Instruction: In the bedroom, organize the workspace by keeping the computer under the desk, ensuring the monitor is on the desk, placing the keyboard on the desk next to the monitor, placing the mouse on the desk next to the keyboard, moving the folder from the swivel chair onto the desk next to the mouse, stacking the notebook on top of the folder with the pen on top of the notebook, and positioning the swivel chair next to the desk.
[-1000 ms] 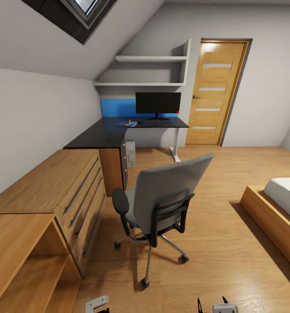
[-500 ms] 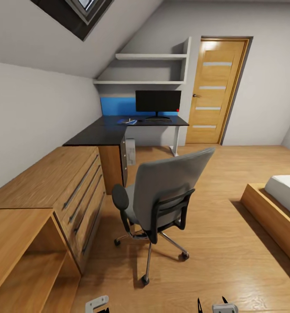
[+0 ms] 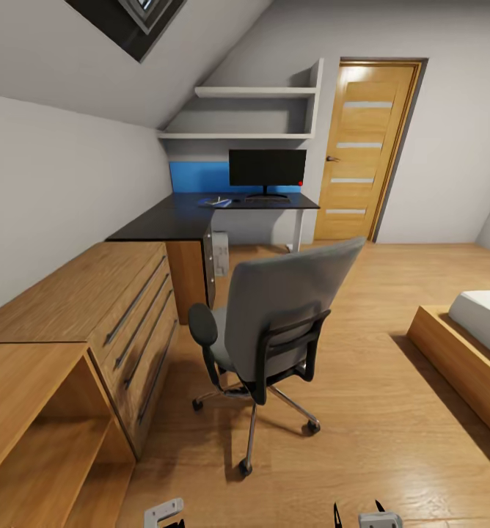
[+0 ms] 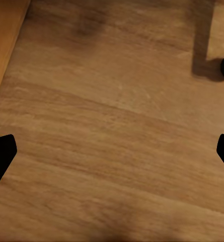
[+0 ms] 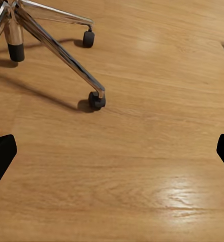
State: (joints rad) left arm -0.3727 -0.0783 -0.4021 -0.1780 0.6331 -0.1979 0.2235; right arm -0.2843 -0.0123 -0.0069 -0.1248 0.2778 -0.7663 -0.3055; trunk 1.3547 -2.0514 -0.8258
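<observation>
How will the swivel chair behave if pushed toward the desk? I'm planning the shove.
The swivel chair will probably roll easily: castors on smooth wood floor. It may spin or veer, being on a five-star base. A high push on the backrest might tilt it.

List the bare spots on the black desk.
The glossy black desk is bare along its near left wing, beside the wooden drawer unit. It is crowded at the far end, around the black monitor and blue folder.

Grey swivel chair (image 3: 274, 323) mid-floor, off desk (image 3: 179, 220)
</observation>
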